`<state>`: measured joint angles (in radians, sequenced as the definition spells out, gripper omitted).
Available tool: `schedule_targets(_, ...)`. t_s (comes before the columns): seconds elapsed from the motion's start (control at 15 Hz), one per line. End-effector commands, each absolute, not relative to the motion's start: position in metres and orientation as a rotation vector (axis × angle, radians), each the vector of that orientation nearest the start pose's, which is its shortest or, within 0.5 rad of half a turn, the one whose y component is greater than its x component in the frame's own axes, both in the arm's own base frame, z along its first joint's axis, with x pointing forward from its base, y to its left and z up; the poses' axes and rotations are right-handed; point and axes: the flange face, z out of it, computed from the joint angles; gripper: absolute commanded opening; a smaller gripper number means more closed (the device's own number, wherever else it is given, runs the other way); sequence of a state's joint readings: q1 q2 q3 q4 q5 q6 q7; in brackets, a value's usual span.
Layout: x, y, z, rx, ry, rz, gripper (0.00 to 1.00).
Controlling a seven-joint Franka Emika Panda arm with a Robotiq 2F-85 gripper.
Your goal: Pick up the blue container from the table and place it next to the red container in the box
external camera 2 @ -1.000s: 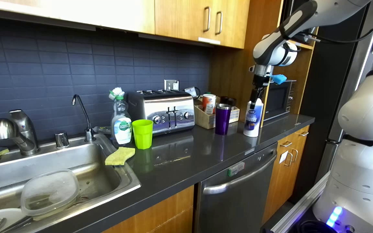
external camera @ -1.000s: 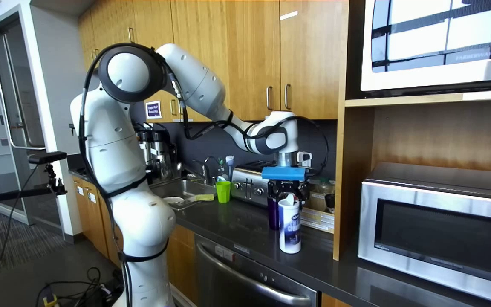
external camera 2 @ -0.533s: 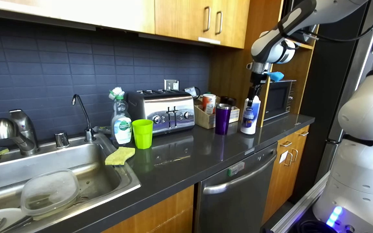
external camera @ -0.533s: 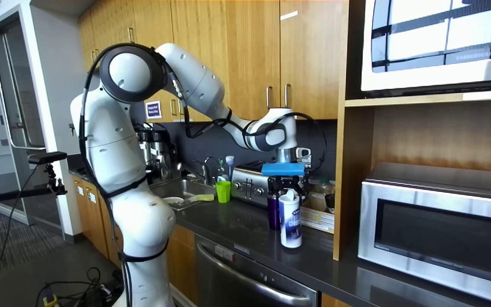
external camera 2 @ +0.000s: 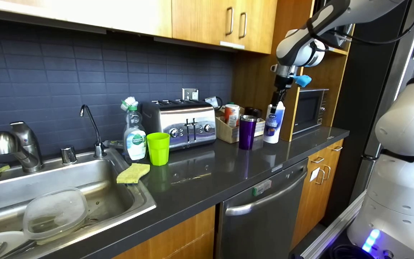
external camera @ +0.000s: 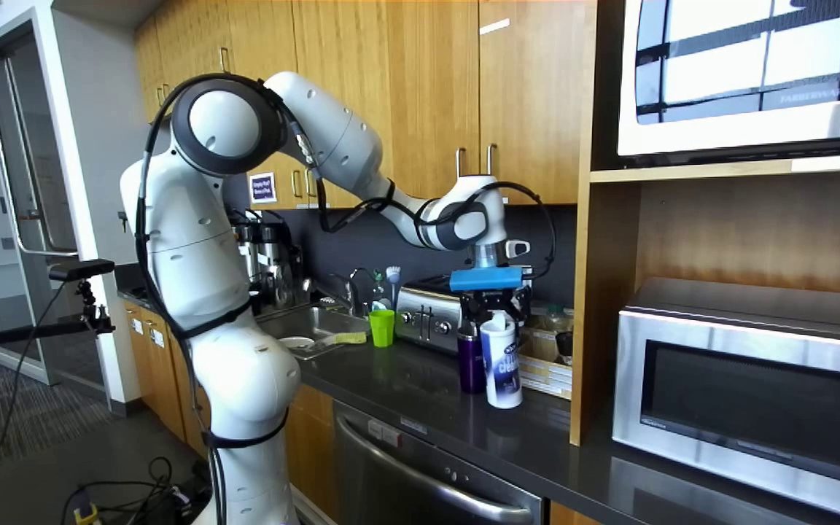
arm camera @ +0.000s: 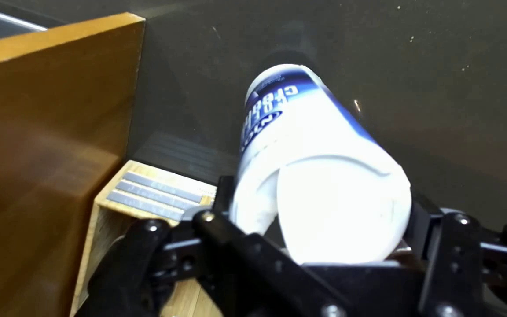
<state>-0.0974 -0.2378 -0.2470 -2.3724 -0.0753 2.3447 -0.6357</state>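
The blue container (external camera 2: 274, 124) is a white canister with a blue label; it also shows in an exterior view (external camera: 502, 368) and in the wrist view (arm camera: 299, 125). My gripper (external camera 2: 274, 106) is shut on its white top, one finger on each side. It leans slightly and appears to hang a little above the dark table (external camera 2: 196, 187). The box (external camera 2: 226, 132), pale wood, stands against the back wall, behind and beside the container. The red container (external camera 2: 232, 115), orange-red and white, stands in the box. In the wrist view the box (arm camera: 148, 193) lies at lower left.
A purple tumbler (external camera 2: 247, 133) stands close beside the held container, in front of the box. A steel toaster (external camera 2: 187, 126) is beside the box. A wooden side panel (external camera: 586, 313) rises on the other side, with a microwave (external camera: 748, 408) beyond it. Dark jars (external camera 2: 253, 112) stand in the box.
My gripper has carried the blue container back toward the wall and the box, and somewhat up. The container now leans more. The tumbler and box have not moved.
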Motion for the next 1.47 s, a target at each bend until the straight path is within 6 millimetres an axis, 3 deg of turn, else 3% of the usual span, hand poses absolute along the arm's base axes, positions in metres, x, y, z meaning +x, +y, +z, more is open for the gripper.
schedule_targets(0.0, 0.464, -0.16, 0.458, -3.189, -0.552, -0.394, 0.61)
schedule_targets(0.53, 0.483, -0.152, 0.479, -3.199, -0.573, -0.54, 0.61)
schedule_targets(1.4, 0.513, -0.138, 0.491, -3.184, -0.589, -0.703, 0.61)
